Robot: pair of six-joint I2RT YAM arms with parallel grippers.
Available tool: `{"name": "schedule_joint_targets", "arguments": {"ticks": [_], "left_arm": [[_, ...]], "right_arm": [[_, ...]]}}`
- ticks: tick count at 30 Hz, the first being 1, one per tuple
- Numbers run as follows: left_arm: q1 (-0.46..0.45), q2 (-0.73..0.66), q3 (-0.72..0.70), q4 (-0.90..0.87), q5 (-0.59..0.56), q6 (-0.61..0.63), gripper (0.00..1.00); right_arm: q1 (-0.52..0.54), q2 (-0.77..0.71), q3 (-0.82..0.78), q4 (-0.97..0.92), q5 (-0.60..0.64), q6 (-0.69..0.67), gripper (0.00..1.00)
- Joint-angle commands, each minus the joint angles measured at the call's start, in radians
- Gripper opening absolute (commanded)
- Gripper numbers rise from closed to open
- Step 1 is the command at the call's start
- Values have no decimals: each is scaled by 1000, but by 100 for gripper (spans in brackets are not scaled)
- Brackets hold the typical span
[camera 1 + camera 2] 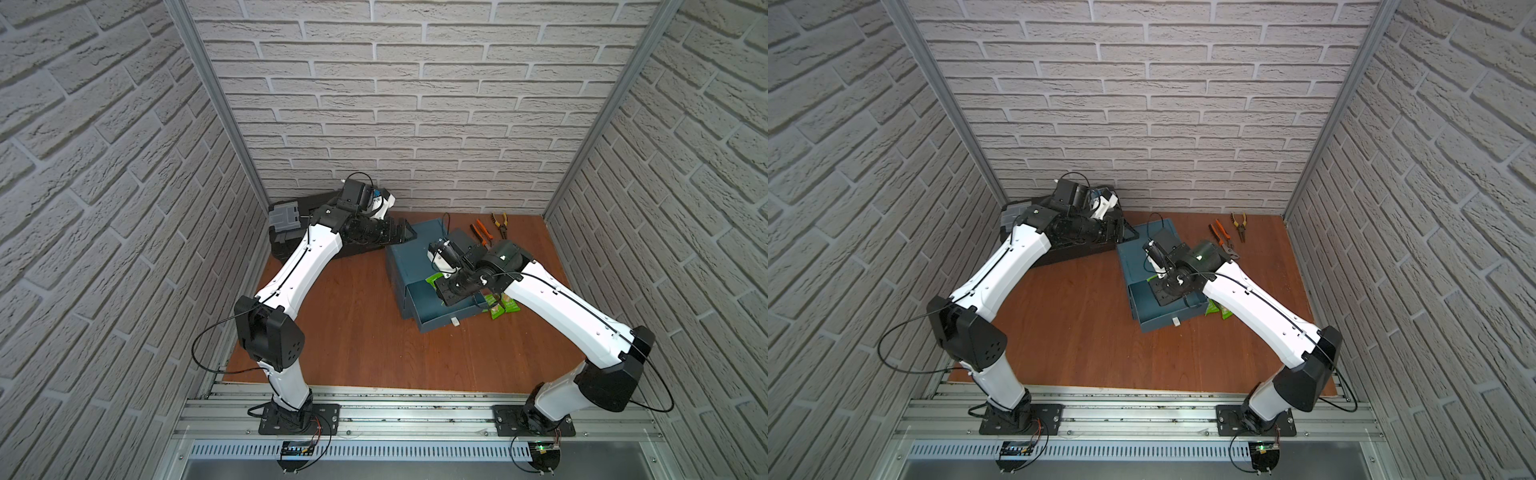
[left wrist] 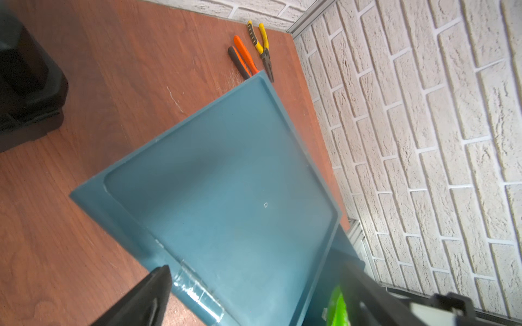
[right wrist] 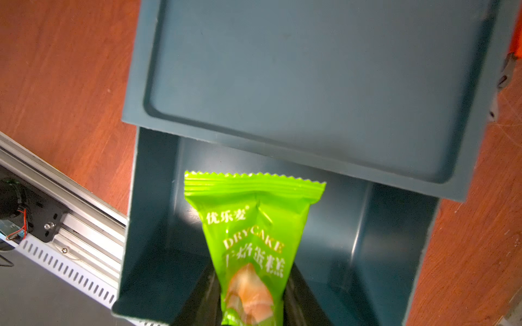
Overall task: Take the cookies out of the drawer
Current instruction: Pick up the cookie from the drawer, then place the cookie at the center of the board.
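Note:
My right gripper (image 3: pixel 251 304) is shut on a bright green cookie packet (image 3: pixel 254 240), holding it above the open teal drawer (image 3: pixel 152 225). In both top views that packet (image 1: pixel 434 279) (image 1: pixel 1153 276) hangs over the drawer (image 1: pixel 440 326) (image 1: pixel 1163 322). No other packet shows in the part of the drawer I can see. More green cookies (image 1: pixel 503 305) (image 1: pixel 1219 309) lie on the table by the drawer's right side, partly under the right arm. My left gripper (image 2: pixel 260 288) (image 1: pixel 405 235) is open, over the back left corner of the teal cabinet (image 1: pixel 409 257) (image 2: pixel 226 169).
A black toolbox (image 1: pixel 291 241) stands at the back left under the left arm. Orange-handled pliers (image 1: pixel 482 232) and yellow-handled pliers (image 1: pixel 500 222) lie to the right of the cabinet near the back wall. Brick walls close three sides, with an aluminium rail (image 1: pixel 415 411) in front.

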Motion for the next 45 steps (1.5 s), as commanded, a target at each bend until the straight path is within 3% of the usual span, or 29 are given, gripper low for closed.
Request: {"name": "schedule_joint_targets", "arguments": {"ticks": [1, 19, 27, 35, 45], "left_arm": [[-35, -18, 8, 75, -2, -28, 99], [-79, -39, 57, 114, -13, -37, 98], [-114, 24, 101, 126, 26, -46, 98], [-209, 29, 97, 107, 13, -52, 99], [-191, -29, 59, 21, -78, -21, 99]], "right_arm": [[-25, -75, 11, 60, 18, 12, 33], [-406, -243, 27, 36, -107, -85, 32], [-629, -189, -177, 140, -242, -134, 32], [-664, -43, -344, 302, -360, -107, 30], [-610, 142, -501, 511, -422, -43, 29]]}}
